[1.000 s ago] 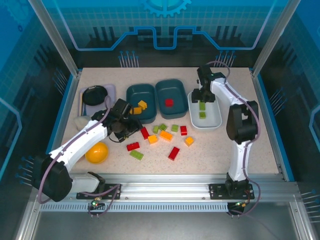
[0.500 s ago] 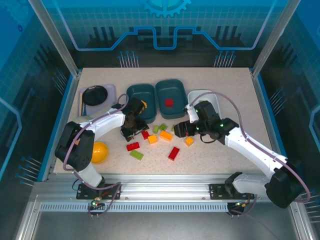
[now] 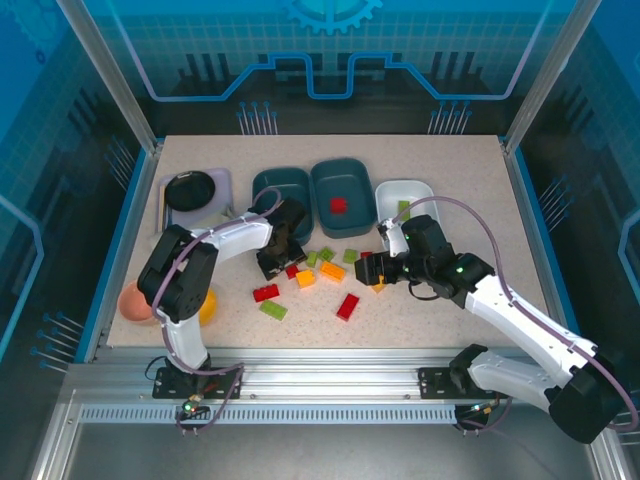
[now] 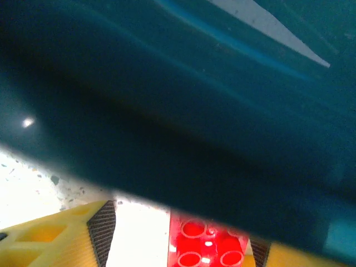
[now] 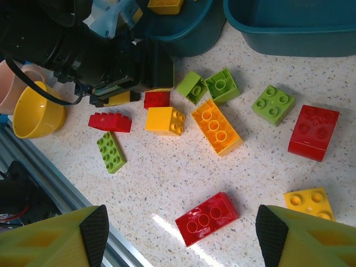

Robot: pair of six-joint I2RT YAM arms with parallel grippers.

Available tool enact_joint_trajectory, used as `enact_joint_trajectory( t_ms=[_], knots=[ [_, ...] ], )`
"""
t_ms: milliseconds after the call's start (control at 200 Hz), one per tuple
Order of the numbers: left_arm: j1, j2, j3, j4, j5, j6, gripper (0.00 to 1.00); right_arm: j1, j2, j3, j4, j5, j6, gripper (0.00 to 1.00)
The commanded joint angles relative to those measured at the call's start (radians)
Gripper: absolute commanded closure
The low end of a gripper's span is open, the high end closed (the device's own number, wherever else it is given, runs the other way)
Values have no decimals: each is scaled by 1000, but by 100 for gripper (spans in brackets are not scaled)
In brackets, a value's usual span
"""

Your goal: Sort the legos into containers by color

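The left gripper was positioned at the front wall of the left teal bin, low over the table. In the left wrist view its fingers were spread. A small red brick lay between them with a visible gap on one side, so it was not clamped.

The right gripper hovered over the loose legos with its jaws wide apart and nothing held. In the right wrist view a long red brick lay on the table between the two pads, and a yellow brick lay near the right-hand pad. An orange brick, a square red brick and a light green brick lay scattered in front of the bins.

The middle teal bin contained one red piece. The white bin contained a green piece. A yellow bowl stood beside the left arm.
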Motion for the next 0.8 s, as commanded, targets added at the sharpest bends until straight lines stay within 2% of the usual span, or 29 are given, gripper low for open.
enact_joint_trajectory(
  t_ms=[0,145,270,405,555,640,795],
  knots=[
    [-20,14,-8,37,-64,5,40,12,-14,-17,-13,-15,20,27],
    [-34,15,-20,37,-83,15,62,13,-13,-14,-16,-14,20,28],
    [-49,-46,-44,15,-113,6,73,12,-19,-6,-22,-7,18,28],
    [-71,-174,-28,-77,-160,9,75,11,-47,24,-42,33,21,28],
    [-92,-279,68,-133,-170,86,75,0,-95,35,-14,152,89,28],
    [-94,-251,149,-101,-137,158,74,-18,-120,-2,75,188,143,27],
    [-94,-62,362,-43,-43,279,74,-80,-124,-63,255,196,237,27]
  ],
)
